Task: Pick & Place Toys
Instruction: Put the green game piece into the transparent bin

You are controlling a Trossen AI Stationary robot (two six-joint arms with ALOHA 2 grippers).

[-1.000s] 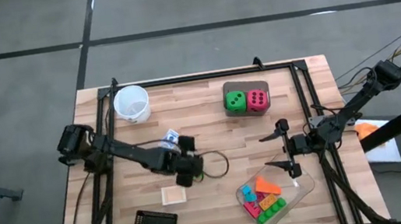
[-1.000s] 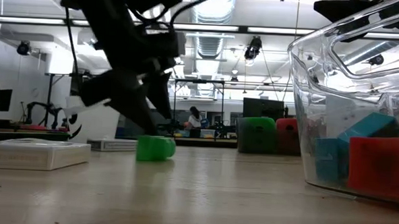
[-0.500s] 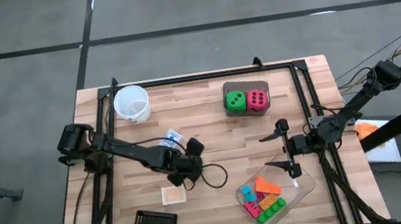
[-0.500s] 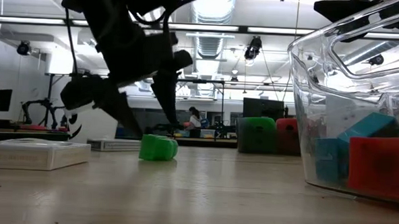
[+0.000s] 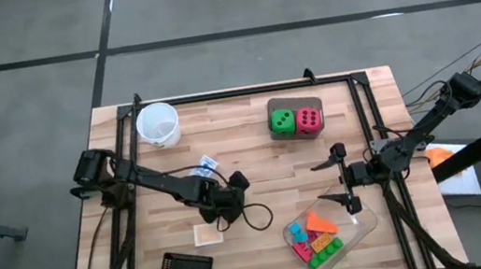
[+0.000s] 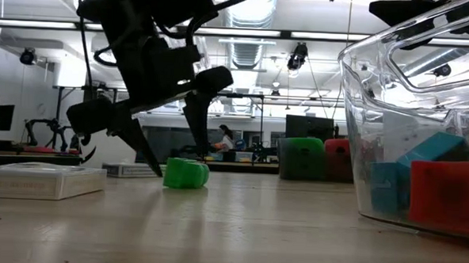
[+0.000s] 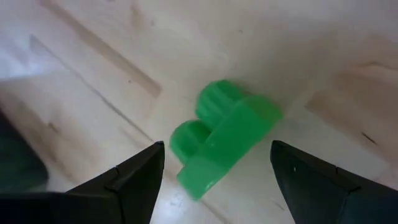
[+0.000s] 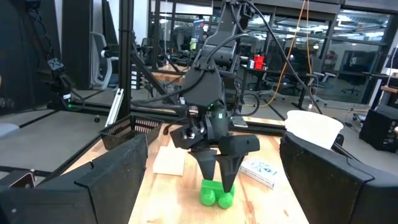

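Two fingers of the left gripper (image 7: 214, 177) stand apart, straddling the green brick (image 7: 222, 135) without touching it. The brick lies on its side near table centre, at roughly 9 o'clock from the clear tray (image 5: 359, 228). It looks light, rigid and smooth; it would likely slip, so grip across its flat sides, clear of the studs. The right gripper (image 5: 342, 179) waits released at 12 o'clock of the tray. The wooden table (image 5: 250, 133) is level; workshop benches lie beyond.

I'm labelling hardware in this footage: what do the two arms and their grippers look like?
Both arms are black and slim-jointed. The left gripper has two dark, tapered, pointed fingers, with a black cable looping beside it. The right gripper has matching black fingers, and cables trail from that arm's base.
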